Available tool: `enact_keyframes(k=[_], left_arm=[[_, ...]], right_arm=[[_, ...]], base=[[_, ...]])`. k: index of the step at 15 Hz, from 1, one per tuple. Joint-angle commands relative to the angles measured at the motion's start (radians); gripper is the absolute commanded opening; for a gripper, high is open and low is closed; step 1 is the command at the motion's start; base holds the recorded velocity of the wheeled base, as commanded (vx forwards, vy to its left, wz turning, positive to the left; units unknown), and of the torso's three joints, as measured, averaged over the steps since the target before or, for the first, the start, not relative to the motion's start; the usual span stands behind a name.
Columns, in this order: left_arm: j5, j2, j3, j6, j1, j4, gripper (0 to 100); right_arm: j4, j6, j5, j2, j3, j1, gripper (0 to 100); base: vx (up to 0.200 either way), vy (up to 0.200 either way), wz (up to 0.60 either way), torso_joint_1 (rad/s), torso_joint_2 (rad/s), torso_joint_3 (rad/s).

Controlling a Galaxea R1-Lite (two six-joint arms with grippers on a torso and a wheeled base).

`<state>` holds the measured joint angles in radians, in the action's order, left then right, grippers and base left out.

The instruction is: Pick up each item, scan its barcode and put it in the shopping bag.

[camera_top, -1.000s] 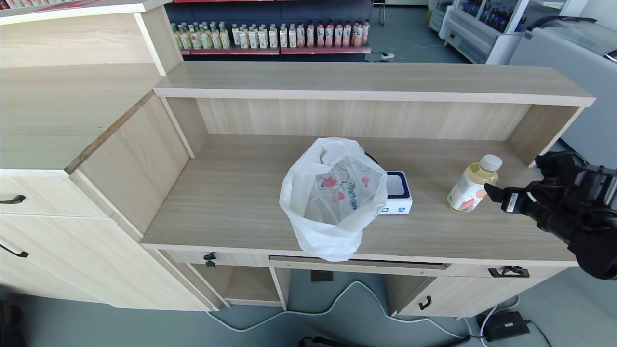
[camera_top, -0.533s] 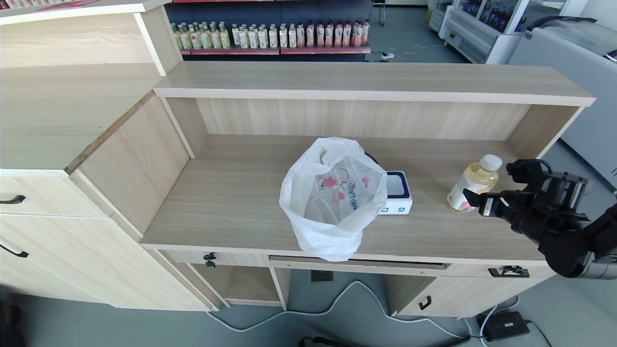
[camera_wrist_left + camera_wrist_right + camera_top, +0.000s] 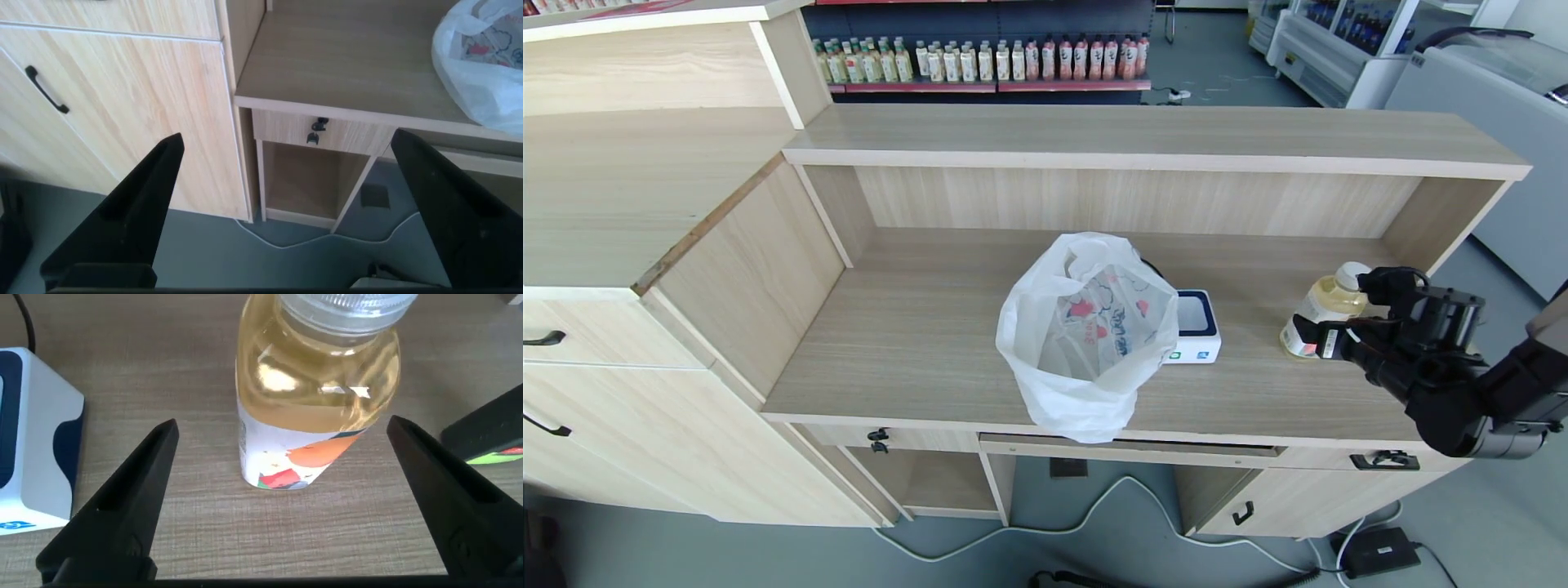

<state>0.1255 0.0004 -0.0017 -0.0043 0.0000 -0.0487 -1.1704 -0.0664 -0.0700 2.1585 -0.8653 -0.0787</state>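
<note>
Jaws of the right gripper (image 3: 282, 425) stand wide, with the upright bottle (image 3: 319, 384) between them, touching neither, right of the scanner (image 3: 33, 449).

One bottle (image 3: 1321, 309) of yellow drink is standing on the single bench (image 3: 915, 343). One white shopping bag (image 3: 1086, 335) and one white scanner (image 3: 1197, 328) are sitting there too. Two hands are showing: the left hand (image 3: 288, 140) and the right hand (image 3: 1331, 304). The shelf bottles (image 3: 980, 61) behind are standing too small to count.
</note>
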Motion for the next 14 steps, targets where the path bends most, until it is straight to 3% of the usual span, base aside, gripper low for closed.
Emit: enact_keyframes(k=[1,14], left_arm=[[0.000,0.000,0.000,0.000,0.000,0.000,100],[0.000,0.000,0.000,0.000,0.000,0.000,100]], right_arm=[[-0.002,0.000,-0.001,0.018,-0.031,0.013,100],[-0.002,-0.041,-0.010,0.141,-0.164,0.030,100]], base=[[0.000,0.000,0.00,0.000,0.00,0.000],[0.000,0.000,0.00,0.000,0.00,0.000]])
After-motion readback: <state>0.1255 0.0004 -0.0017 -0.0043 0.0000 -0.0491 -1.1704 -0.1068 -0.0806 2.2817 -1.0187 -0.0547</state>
